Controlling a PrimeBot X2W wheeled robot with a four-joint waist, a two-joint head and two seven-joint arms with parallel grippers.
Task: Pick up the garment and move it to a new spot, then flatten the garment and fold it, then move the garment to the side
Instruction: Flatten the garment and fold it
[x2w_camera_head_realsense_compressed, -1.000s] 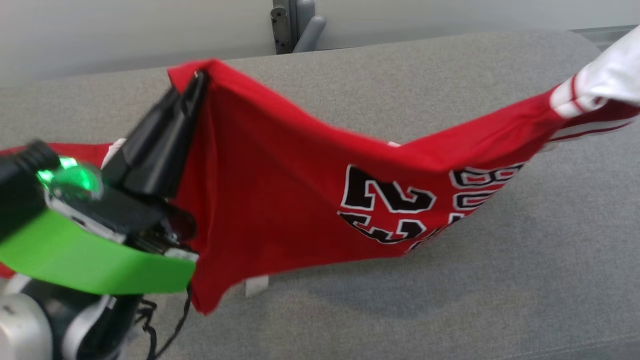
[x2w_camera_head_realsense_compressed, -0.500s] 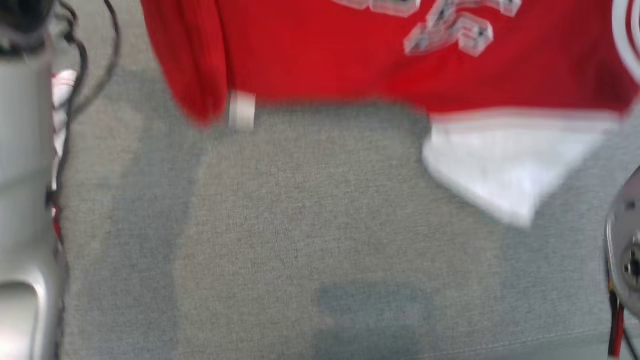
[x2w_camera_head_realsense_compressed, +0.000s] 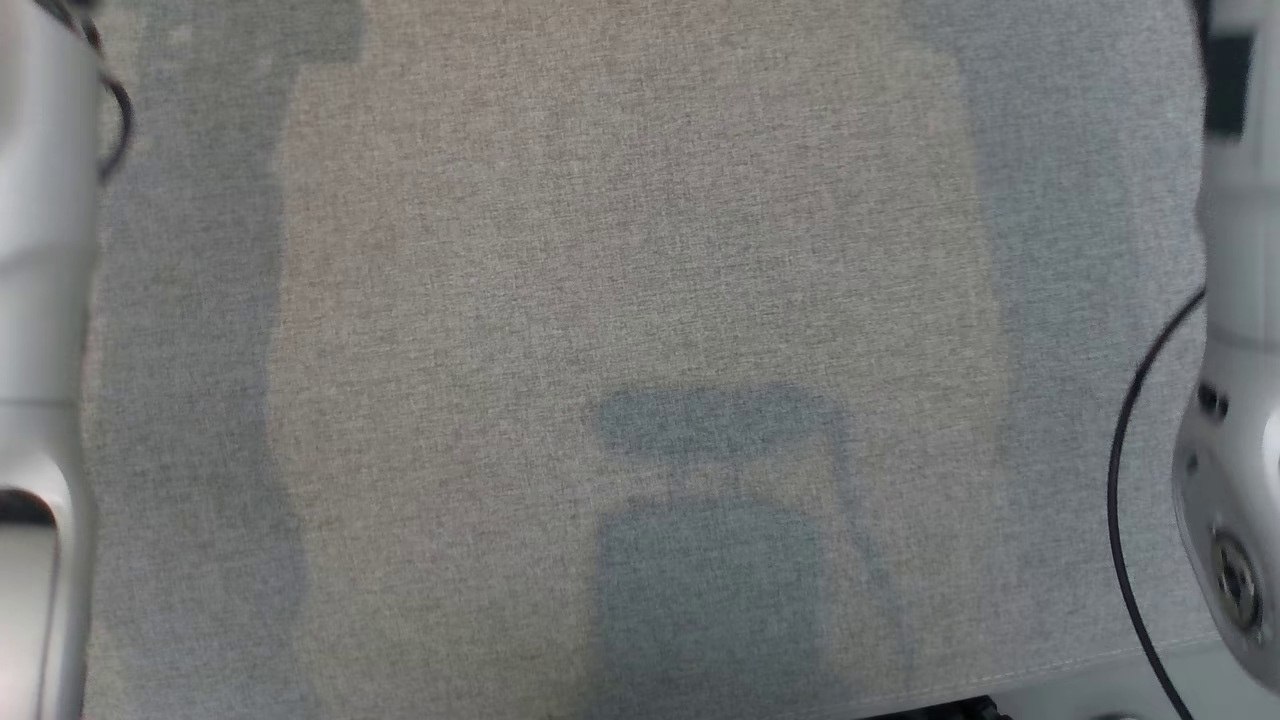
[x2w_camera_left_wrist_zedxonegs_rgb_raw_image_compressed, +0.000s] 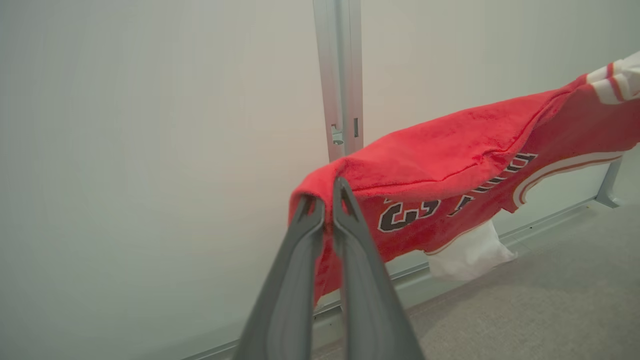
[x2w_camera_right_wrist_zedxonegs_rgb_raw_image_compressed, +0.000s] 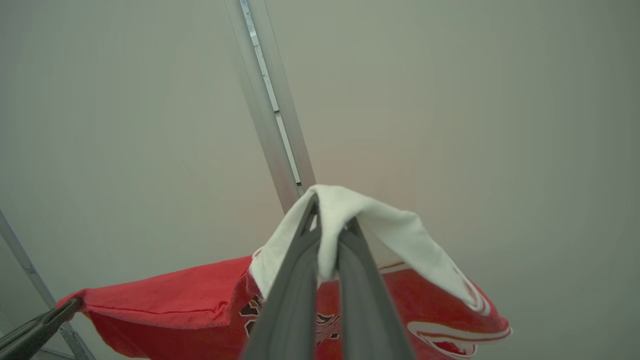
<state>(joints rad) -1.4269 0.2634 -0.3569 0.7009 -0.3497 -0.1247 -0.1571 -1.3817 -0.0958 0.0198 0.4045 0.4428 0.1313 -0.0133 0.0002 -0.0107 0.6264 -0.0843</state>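
Left hand (x2w_camera_left_wrist_zedxonegs_rgb_raw_image_compressed: 326, 199) is pinching a red corner of the basketball jersey (x2w_camera_left_wrist_zedxonegs_rgb_raw_image_compressed: 450, 165), right hand (x2w_camera_right_wrist_zedxonegs_rgb_raw_image_compressed: 330, 222) pressed shut on its white part. The jersey's strung in the air between them, clear of the grey fabric surface (x2w_camera_head_realsense_compressed: 640, 250). Pickup looks done to me; laying down, flattening, folding and shifting aside all left

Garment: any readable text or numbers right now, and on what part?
"3": black, white-edged digit on the red garment, left wrist view; its neighbour is folded away.
Lettering beside it: too creased to read.
Right wrist view: print partly hidden behind the right gripper, unreadable.
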